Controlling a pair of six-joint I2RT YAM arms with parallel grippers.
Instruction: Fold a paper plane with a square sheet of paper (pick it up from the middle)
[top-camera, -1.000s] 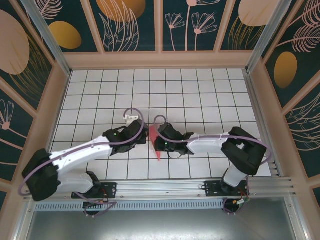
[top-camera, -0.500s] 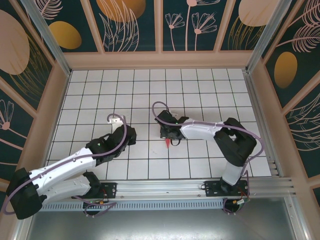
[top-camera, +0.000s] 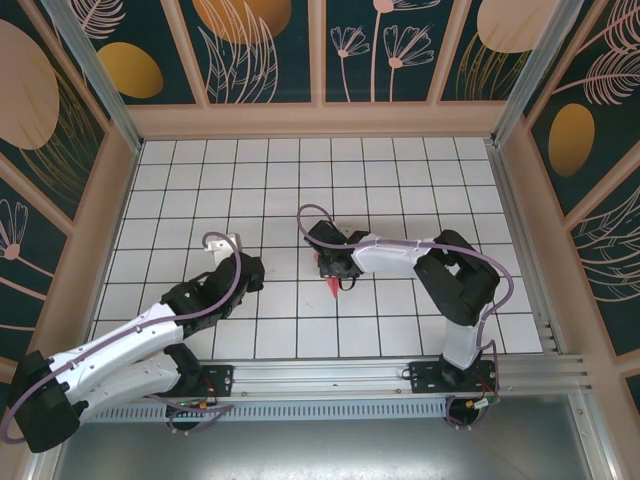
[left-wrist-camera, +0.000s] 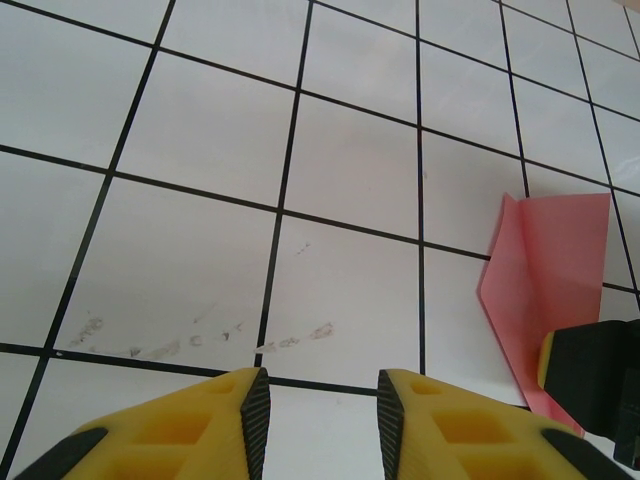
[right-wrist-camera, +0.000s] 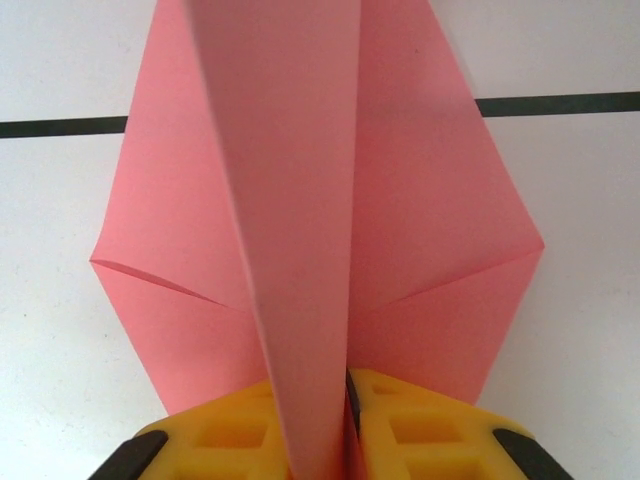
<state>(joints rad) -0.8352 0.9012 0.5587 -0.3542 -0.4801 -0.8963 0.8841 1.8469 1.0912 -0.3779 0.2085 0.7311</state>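
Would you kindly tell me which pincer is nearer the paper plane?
Right. The right pincer stands part open around the paper plane's middle fold; the left pincer hovers apart over tiles to its left.

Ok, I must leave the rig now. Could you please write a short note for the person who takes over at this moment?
Left gripper: open, empty, over bare table, to the left of the paper.
Right gripper: part open, astride the middle fold of the paper plane, near the table's centre.
Done: the pink paper is folded to a dart shape, with a wing on each side of the fold.
Left: draw back from it and check the creases. Whether more folds are needed, I cannot tell.
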